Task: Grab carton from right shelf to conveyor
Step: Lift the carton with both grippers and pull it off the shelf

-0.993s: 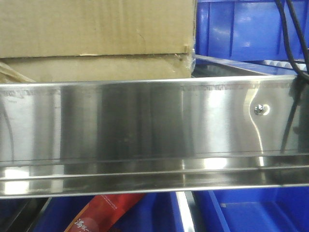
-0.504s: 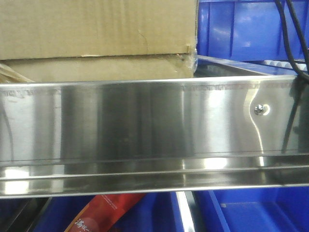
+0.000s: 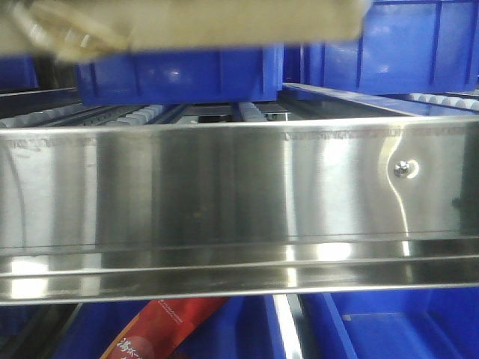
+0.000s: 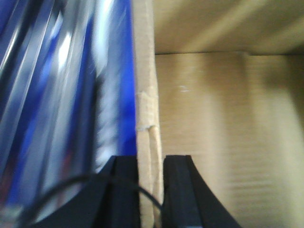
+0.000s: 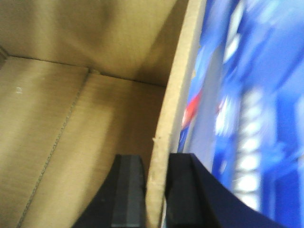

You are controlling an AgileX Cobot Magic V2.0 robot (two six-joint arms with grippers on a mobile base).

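The brown carton [image 3: 224, 22] hangs blurred along the top edge of the front view, above the right shelf's shiny steel rail [image 3: 224, 194], with crumpled tape [image 3: 67, 34] at its left. My left gripper [image 4: 151, 164] is shut on the carton's left wall [image 4: 146, 95]; the carton's inside [image 4: 223, 133] shows to the right. My right gripper [image 5: 156, 164] is shut on the carton's right wall [image 5: 178, 90]; the inside [image 5: 71, 118] shows to the left. The conveyor is out of view.
Blue plastic bins [image 3: 179, 75] stand on the grey roller tracks [image 3: 112, 116] behind the rail, with another bin [image 3: 419, 45] at the right. Below the rail are more blue bins [image 3: 389, 325] and a red packet [image 3: 161, 329]. The rail bears one screw [image 3: 403, 169].
The carton has risen from the shelf to the top of the front view, uncovering the blue bins and roller tracks behind it. The black cables at the right have left the view.
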